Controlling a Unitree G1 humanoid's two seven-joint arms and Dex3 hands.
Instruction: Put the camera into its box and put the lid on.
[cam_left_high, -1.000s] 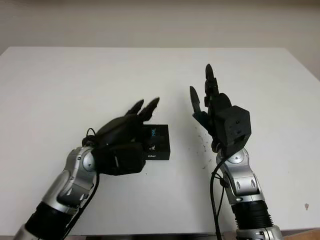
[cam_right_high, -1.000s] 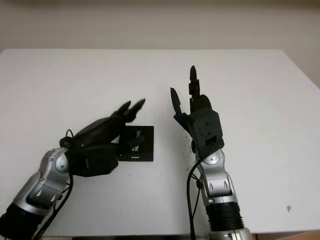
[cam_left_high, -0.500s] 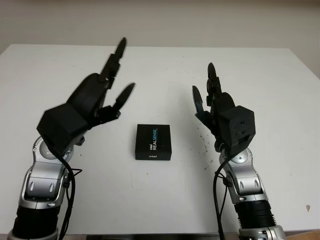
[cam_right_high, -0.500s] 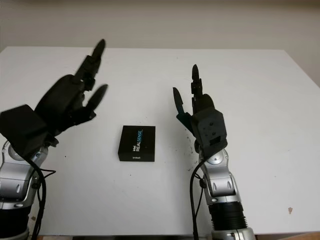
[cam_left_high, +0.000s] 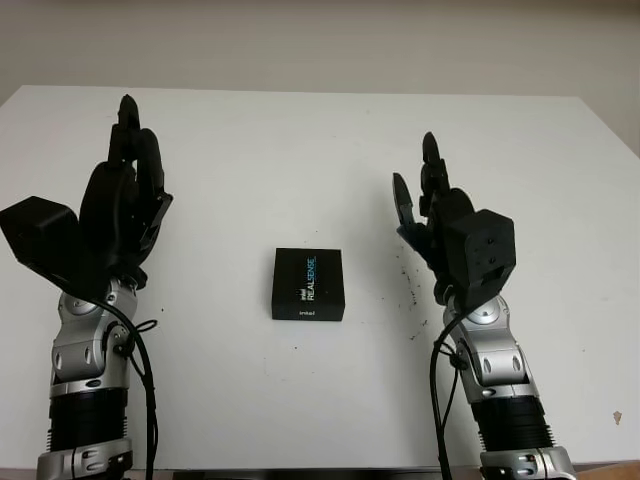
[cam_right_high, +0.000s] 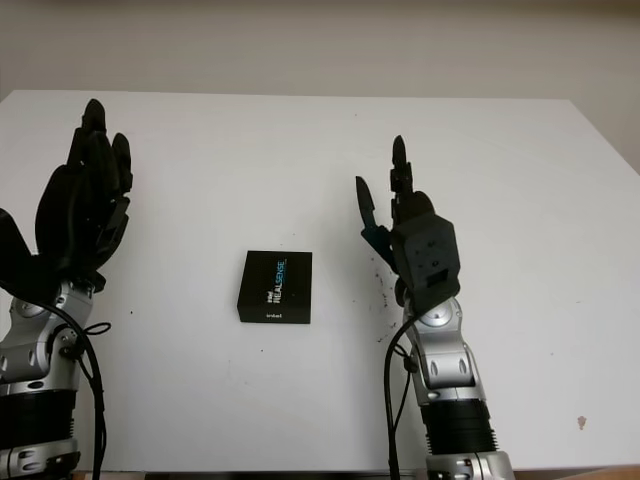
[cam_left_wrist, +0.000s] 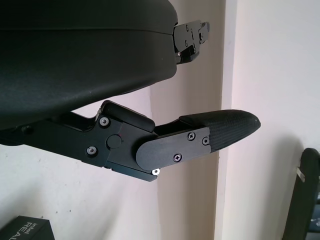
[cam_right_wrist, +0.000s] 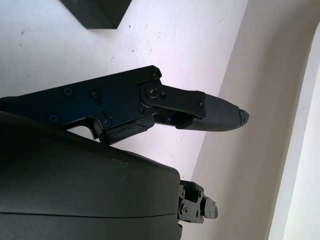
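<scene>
box (cam_left_high: 308, 285) lid reads "intel realsense", closed

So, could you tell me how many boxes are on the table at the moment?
1: a closed black box at the table's centre, between the open left hand and open right hand.

only the small flat black lidded cardboard box (cam_left_high: 307, 284) sits on the white table (cam_left_high: 330, 140); bare tabletop surrounds it.
</scene>
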